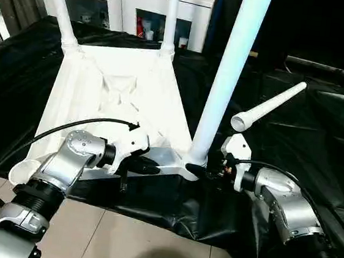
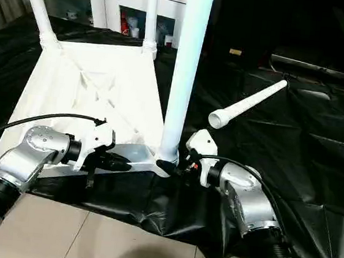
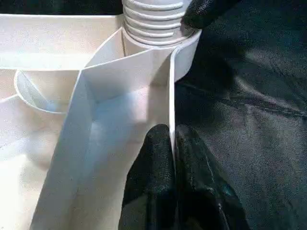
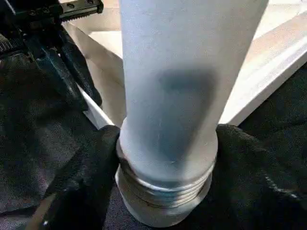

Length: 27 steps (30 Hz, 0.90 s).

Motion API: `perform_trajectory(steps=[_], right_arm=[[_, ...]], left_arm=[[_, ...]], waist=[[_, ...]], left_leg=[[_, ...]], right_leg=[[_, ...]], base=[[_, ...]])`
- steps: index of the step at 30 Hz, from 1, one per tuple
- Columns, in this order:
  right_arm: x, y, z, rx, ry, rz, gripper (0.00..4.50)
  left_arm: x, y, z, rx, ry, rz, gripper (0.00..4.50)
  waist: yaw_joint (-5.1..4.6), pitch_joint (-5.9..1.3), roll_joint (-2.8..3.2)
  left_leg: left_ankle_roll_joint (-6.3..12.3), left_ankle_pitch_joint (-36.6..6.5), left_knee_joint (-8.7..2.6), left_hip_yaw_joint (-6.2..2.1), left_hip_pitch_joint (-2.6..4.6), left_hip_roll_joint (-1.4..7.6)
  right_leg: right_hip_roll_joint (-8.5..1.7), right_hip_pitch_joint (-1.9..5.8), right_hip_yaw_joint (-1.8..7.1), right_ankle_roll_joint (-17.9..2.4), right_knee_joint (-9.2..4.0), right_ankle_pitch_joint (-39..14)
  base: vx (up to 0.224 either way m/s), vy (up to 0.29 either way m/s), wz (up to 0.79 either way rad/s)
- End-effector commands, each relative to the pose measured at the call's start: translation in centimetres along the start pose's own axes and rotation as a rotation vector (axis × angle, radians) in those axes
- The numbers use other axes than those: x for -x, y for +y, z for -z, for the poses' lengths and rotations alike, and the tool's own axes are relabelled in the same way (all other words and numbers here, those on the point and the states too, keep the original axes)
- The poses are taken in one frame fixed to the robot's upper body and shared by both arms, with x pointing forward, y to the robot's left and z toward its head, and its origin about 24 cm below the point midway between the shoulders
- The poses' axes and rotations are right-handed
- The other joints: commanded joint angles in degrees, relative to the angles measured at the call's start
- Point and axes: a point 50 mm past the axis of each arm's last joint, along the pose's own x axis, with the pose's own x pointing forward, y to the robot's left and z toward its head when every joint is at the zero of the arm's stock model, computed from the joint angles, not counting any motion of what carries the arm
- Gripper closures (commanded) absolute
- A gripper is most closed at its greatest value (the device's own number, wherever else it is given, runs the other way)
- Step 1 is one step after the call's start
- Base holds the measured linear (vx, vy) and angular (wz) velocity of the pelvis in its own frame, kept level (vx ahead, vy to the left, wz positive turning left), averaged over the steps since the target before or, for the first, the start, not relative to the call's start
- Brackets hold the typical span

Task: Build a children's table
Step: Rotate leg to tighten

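Note:
The white table top (image 1: 115,86) lies upside down on black cloth, ribs facing up. Two legs (image 1: 62,6) (image 1: 171,12) stand in its far corner sockets. A third leg (image 1: 231,67) stands upright in the near right socket, with its threaded end (image 3: 151,24) showing above the socket. My right gripper (image 1: 201,169) is closed around that leg's base, a black finger (image 4: 91,163) pressing on each side. My left gripper (image 3: 171,132) is shut on the top's thin near edge wall, close to the same corner. A fourth leg (image 1: 270,105) lies loose on the cloth to the right.
The black cloth (image 1: 293,148) hangs over the near edge above a tiled floor (image 1: 147,243). A white cabinet with glass doors (image 1: 135,8) stands behind. The near left corner socket (image 1: 23,172) holds no leg. A black cable (image 1: 48,131) loops over my left forearm.

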Motion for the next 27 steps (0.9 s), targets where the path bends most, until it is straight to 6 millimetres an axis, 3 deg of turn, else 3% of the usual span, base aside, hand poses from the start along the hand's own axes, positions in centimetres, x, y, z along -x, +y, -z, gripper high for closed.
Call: perform_trajectory(steps=[1,7,10,12,13,16,19,23,24,27], right_arm=[[0.2,-0.3,0.0,0.009,0.008,0.006,1.66],[0.0,-0.2,0.4,-0.017,0.005,0.012,1.78],[-0.5,-0.7,1.5,-0.116,-0.015,0.175,1.80],[-1.2,-1.1,2.1,-0.187,-0.017,0.316,1.81],[-1.8,-1.3,2.4,-0.219,-0.006,0.416,1.81],[-2.9,-1.6,2.5,-0.286,0.003,0.571,1.81],[-4.3,-1.6,2.2,-0.346,0.007,0.664,1.81],[-6.0,-1.2,1.2,-0.319,-0.002,0.668,1.81],[-6.6,-1.0,0.6,-0.300,-0.021,0.652,1.81],[-6.7,-0.9,-0.5,-0.267,-0.112,0.580,1.81]], left_arm=[[-0.5,-0.5,-1.7,-0.046,-0.092,0.054,4.50],[-0.6,-0.5,-1.6,-0.041,-0.087,0.053,4.50],[-2.0,0.2,-1.8,-0.007,-0.085,-0.047,4.50],[-3.1,0.8,-2.1,0.013,-0.076,-0.125,4.50],[-4.0,1.3,-2.5,0.029,-0.065,-0.188,4.50],[-5.4,1.9,-3.3,0.059,-0.057,-0.285,4.50],[-6.7,2.1,-4.2,0.082,-0.064,-0.336,4.50],[-7.7,1.8,-4.8,0.053,-0.059,-0.322,4.50],[-7.9,1.7,-4.8,0.037,-0.053,-0.315,4.50],[-7.3,1.7,-4.3,0.021,-0.038,-0.300,4.50]], waist=[[-0.17,-3.99,-0.24],[-0.15,-4.04,-0.19],[-0.39,-3.89,-0.24],[-0.53,-3.68,-0.27],[-0.70,-3.45,-0.08],[-0.73,-3.61,-0.10],[-0.68,-3.80,0.00],[-0.66,-4.11,0.22],[-0.66,-4.23,0.19],[-0.65,-4.16,0.16]], left_leg=[[4.05,-4.31,-3.73,-0.04,-0.52,1.51],[4.07,-4.17,-3.70,-0.05,-0.54,1.50],[3.47,-5.25,-3.82,-0.07,-0.51,1.45],[2.80,-6.04,-3.84,0.02,-0.30,1.29],[1.63,-8.32,-3.95,-0.05,0.14,1.07],[1.25,-8.39,-3.81,-0.03,0.18,0.79],[1.37,-7.70,-3.91,-0.22,0.02,0.99],[1.67,-6.44,-3.92,-0.29,-0.18,1.18],[1.97,-5.15,-3.86,-0.25,-0.34,1.24],[2.69,-5.43,-3.83,-0.12,-0.34,1.20]], right_leg=[[-4.29,3.87,3.94,-8.01,-4.09,-13.56],[-4.33,3.92,3.94,-8.24,-4.03,-13.17],[-4.36,3.87,3.82,-7.86,-4.38,-15.46],[-4.28,3.65,3.77,-6.91,-4.89,-18.38],[-4.37,3.45,3.54,-5.14,-5.71,-24.31],[-4.40,3.36,3.49,-3.26,-6.26,-27.31],[-4.32,3.34,3.51,-2.99,-5.94,-25.00],[-4.37,3.57,3.68,-4.95,-5.10,-18.95],[-4.33,3.73,3.81,-6.52,-4.48,-14.60],[-4.42,3.87,3.85,-7.66,-4.36,-13.05]], base=[[0.000,0.000,0.00],[0.000,0.000,0.00],[0.000,0.000,0.00],[0.000,0.000,0.00],[0.000,0.000,0.00],[0.000,0.000,0.00],[0.000,0.000,0.00],[0.000,0.000,0.00],[0.000,0.000,0.00],[0.000,0.000,0.00]])
